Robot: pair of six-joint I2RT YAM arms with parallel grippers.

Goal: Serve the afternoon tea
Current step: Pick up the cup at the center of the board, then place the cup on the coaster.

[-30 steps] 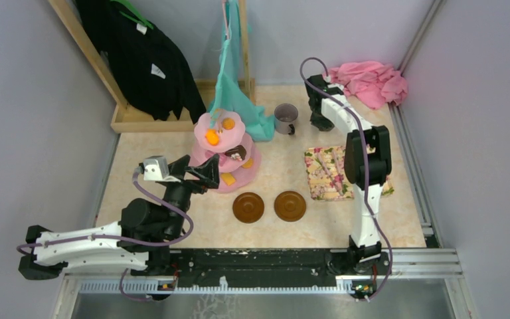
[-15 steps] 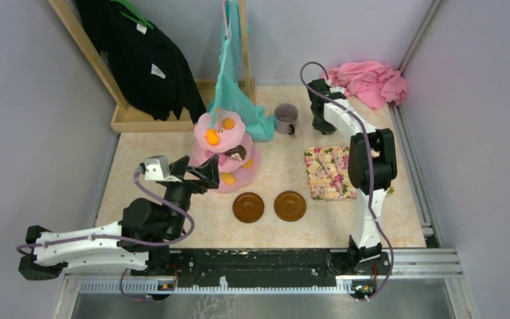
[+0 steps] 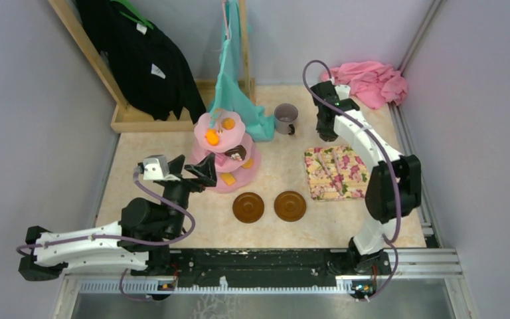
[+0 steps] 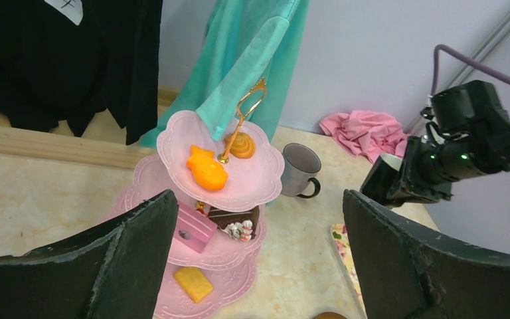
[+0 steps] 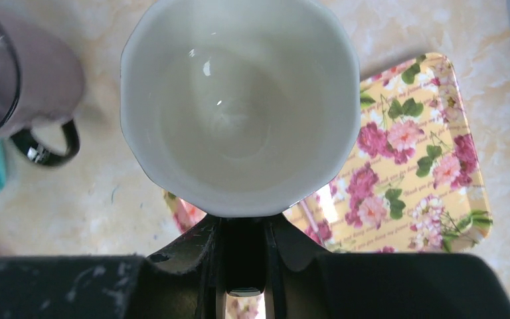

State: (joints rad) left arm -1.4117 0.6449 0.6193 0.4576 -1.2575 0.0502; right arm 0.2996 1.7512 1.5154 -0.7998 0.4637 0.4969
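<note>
left end effector [image 3: 196,171]: jaws wide, nothing in them, high on the near side of the stand, facing it
right end effector [image 5: 241,256]: jaws narrow, clamped on the near side of the black white-lined mug [image 5: 239,106]
black white-lined mug: mouth towards the wrist camera, empty, over the far-left corner of the floral tray [image 5: 425,153]; looks clear of the table [image 3: 146,166]
grey mug [image 3: 285,117]: upright on table, just left of the held mug, apart from it
pink three-tier stand [image 4: 265,179]: far-left on table
cakes: orange fish [image 4: 206,167] and brown swirl [image 4: 242,144] top tier; pink [image 4: 194,228] and brown slice [image 4: 232,219] middle tier; yellow [image 4: 194,282] bottom tier
brown discs [image 3: 248,207] [image 3: 290,206]: side by side, bare, near centre of table
</note>
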